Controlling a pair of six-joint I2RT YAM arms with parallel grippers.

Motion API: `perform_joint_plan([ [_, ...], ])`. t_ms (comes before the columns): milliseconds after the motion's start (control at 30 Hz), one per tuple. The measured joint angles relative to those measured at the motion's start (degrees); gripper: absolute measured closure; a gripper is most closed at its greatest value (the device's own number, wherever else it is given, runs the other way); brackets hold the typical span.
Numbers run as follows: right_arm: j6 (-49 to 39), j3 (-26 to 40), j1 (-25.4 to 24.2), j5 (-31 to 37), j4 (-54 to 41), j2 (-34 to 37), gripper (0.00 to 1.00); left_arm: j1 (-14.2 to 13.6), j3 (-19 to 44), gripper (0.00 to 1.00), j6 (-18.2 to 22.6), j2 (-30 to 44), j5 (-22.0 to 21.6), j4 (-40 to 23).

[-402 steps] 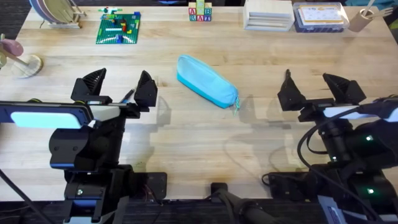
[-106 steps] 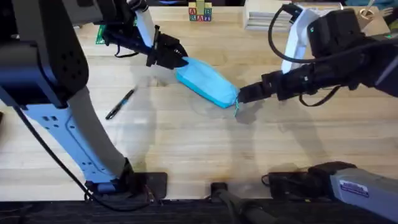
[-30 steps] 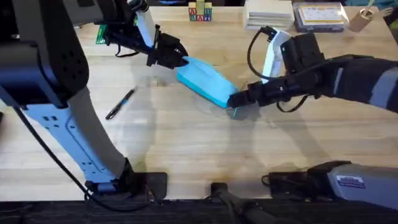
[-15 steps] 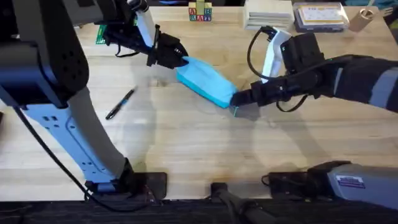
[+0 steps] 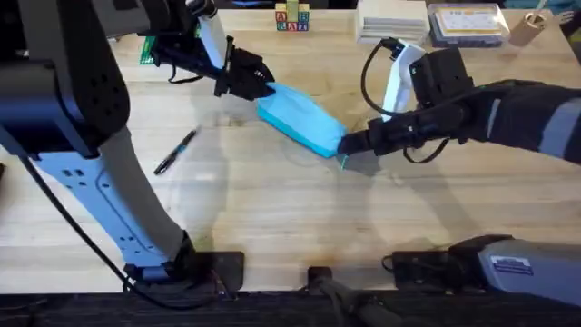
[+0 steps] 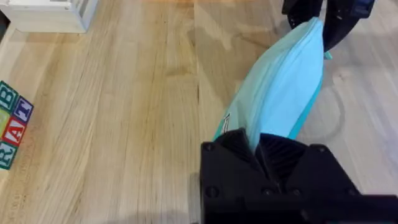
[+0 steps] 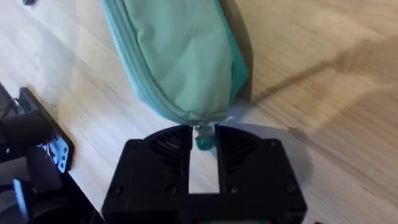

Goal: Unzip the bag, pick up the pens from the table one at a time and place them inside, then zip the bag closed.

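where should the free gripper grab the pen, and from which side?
Grip the pen mid-shaft, coming straight down with fingers across its width. It lies flat and diagonal on the table, apart from the bag, so both long sides are open; the ends offer little to pinch.

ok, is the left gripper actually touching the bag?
Touching. The left wrist view shows the left gripper with its fingers closed on the end of the bag, fabric pinched between them; the overhead view agrees.
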Motion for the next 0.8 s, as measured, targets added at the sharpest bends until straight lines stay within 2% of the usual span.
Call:
perform_joint_plan([
  [200, -0.02, 0.00, 0.00, 0.02, 0.02, 0.02, 0.821, 0.00, 0.00, 0.959, -0.02, -0.02, 0.00, -0.02],
  [367, 0.00, 0.00, 0.00, 0.00, 0.02, 0.00, 0.956, 0.00, 0.00, 0.958, 0.00, -0.02, 0.00, 0.00],
  [800, 0.00, 0.00, 0.00, 0.00, -0.09, 0.02, 0.969, 0.00, 0.00, 0.959, -0.02, 0.00, 0.02, 0.00],
])
